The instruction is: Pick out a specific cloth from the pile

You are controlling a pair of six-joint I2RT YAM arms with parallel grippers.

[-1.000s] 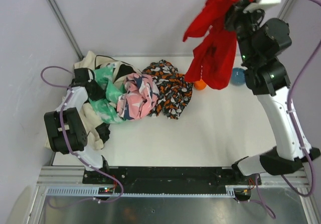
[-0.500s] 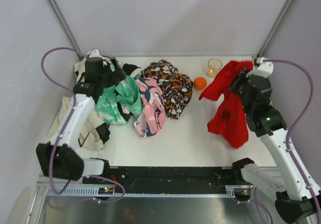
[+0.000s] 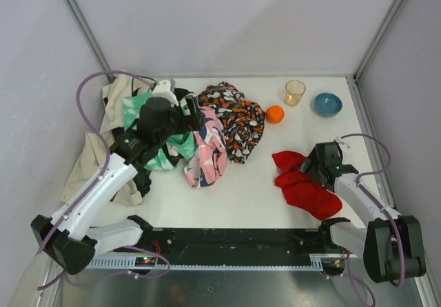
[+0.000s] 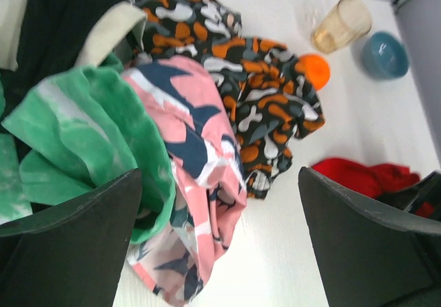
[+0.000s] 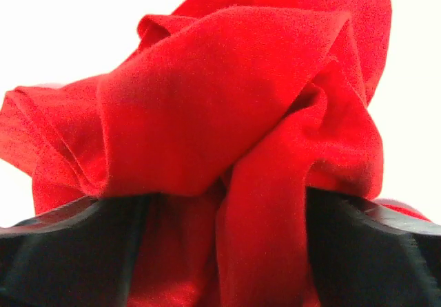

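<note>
The cloth (image 3: 303, 188), plain bright red, lies crumpled on the table at the right, well apart from the pile (image 3: 172, 131). My right gripper (image 3: 311, 173) is down on its right end. In the right wrist view the cloth (image 5: 227, 100) fills the frame, with loose folds bunched between the wide-apart fingers of the gripper (image 5: 220, 204), which is open. My left gripper (image 3: 193, 114) hovers open over the pile's pink and green cloths. In the left wrist view the gripper (image 4: 219, 180) has nothing between its fingers, the pile (image 4: 138, 114) is below it and the cloth (image 4: 358, 180) at the right edge.
An orange ball (image 3: 275, 114), a clear cup (image 3: 295, 91) and a blue bowl (image 3: 327, 104) stand at the back right. The black cloth with orange and white print (image 3: 238, 124) lies at the pile's right side. A beige garment (image 3: 86, 162) hangs over the table's left edge.
My right arm came down from high up, laid the red cloth on the table and opened. My left gripper opened and moved right over the pile.
</note>
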